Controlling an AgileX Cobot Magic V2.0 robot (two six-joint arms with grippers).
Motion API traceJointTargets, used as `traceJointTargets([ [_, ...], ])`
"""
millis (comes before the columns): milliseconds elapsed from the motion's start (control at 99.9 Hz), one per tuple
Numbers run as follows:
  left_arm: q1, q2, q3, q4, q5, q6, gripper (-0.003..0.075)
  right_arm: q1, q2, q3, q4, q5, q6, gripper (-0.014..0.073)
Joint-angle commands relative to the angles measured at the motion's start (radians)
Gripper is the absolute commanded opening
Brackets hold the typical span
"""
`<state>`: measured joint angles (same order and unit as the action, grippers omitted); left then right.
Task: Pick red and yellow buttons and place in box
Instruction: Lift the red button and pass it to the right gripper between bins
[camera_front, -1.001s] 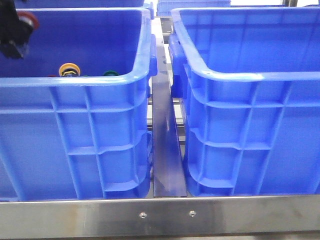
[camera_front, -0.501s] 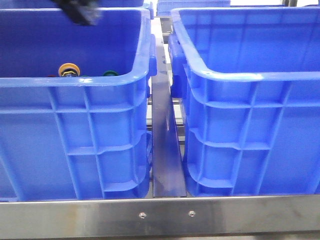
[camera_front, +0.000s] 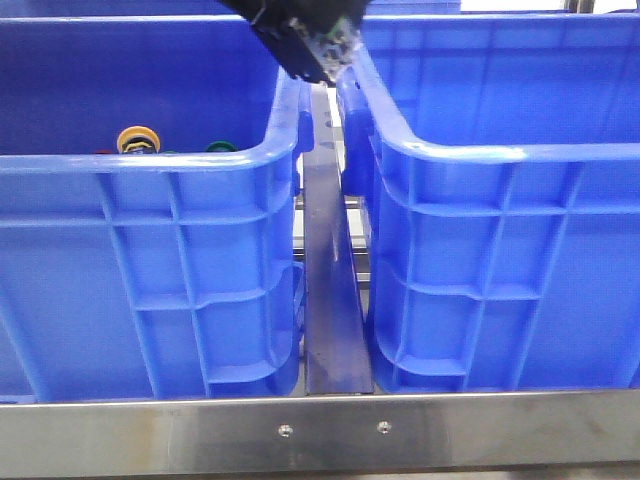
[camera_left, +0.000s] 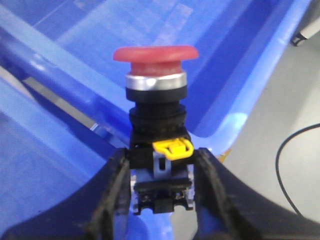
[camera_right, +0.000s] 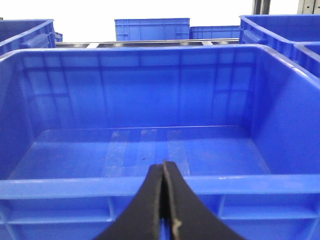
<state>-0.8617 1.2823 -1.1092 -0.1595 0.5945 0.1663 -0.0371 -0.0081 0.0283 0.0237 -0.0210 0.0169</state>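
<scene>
The red button (camera_left: 155, 82) sits clamped by its dark body between our left gripper (camera_left: 161, 192) fingers, cap outward, above the gap between the two crates. Our right gripper (camera_right: 164, 200) hangs pressed shut and empty, facing the bare right box (camera_front: 470, 152). To do this carry well, we should clear both rolled rims, travel well over the right box's floor, then lower before releasing. Farther back in the left crate (camera_front: 150, 160), the yellow button (camera_front: 138, 138) waits beside a green-capped one (camera_front: 221, 146).
</scene>
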Motion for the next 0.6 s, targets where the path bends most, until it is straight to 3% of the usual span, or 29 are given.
traceJointTargets([
  [0, -0.017, -0.024, -0.029, -0.017, -0.060, 0.004, 0.0115, -0.002, -0.022, 0.005, -0.006, -0.066, -0.009, -0.0068],
  [210, -0.017, -0.024, -0.029, -0.017, -0.058, 0.004, 0.0115, -0.002, -0.022, -0.004, 0.001, -0.107, -0.008, -0.0068],
  [401, -0.017, -0.024, -0.029, -0.017, -0.052, 0.004, 0.0115, -0.001, 0.048, -0.160, 0.048, 0.190, -0.004, -0.0068],
  [591, -0.017, -0.024, -0.029, -0.017, -0.052, 0.004, 0.0115, -0.001, 0.221, -0.361, 0.046, 0.366, -0.005, -0.0068],
])
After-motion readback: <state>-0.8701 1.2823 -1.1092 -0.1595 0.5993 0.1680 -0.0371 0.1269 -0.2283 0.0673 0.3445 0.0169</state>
